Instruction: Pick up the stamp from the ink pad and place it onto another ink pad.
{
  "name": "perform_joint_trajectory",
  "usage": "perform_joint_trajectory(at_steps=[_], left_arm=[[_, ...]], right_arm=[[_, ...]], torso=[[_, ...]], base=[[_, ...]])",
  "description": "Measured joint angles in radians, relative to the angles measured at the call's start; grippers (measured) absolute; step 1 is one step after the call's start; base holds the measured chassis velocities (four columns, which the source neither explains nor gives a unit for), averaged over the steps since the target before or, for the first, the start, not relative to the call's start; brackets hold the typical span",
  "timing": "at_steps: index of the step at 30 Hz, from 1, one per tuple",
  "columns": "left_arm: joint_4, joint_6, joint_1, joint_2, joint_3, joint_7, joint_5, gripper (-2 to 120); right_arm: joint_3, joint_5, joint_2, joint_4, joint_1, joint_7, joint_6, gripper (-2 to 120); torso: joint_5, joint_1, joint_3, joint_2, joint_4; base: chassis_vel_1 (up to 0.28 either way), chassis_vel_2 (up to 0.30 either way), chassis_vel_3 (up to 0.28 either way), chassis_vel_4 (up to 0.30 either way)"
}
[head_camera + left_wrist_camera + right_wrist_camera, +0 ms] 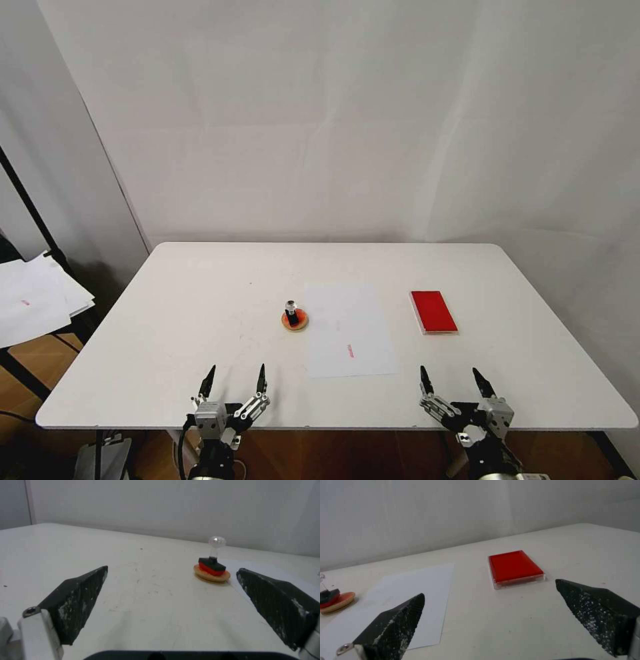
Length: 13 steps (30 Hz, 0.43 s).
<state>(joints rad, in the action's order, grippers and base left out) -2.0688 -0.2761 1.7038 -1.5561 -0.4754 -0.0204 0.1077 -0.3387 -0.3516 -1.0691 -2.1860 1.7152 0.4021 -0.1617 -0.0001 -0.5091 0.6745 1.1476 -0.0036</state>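
Both grippers, left point(234, 382) and right point(456, 383), we find spread wide at table's point(200, 293) near edge; stamp point(292, 311) stands on round pad point(295, 321), red pad point(433, 311) apart.

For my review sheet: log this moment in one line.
stamp upright on round pad | red pad bare | left gripper open, near edge | right gripper open, near edge

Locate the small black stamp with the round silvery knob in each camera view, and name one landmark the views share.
Head view: the small black stamp with the round silvery knob stands on the round orange pad with a tan rim, left of the white paper sheet.
Left wrist view: stamp on the pad, right of centre.
Right wrist view: stamp at the left edge.
Shared landmark: the paper sheet beside the pad.
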Motion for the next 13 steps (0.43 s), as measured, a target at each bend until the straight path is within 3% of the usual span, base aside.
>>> perform_joint_trajectory(at_steps=[13], left_arm=[[0.000, 0.000, 0.000, 0.000, 0.000, 0.000, 0.000, 102]], right_arm=[[0.000, 0.000, 0.000, 0.000, 0.000, 0.000, 0.000, 100]], torso=[[0.0000, 0.000, 0.000, 0.000, 0.0000]], base=[[0.000, 0.000, 0.000, 0.000]])
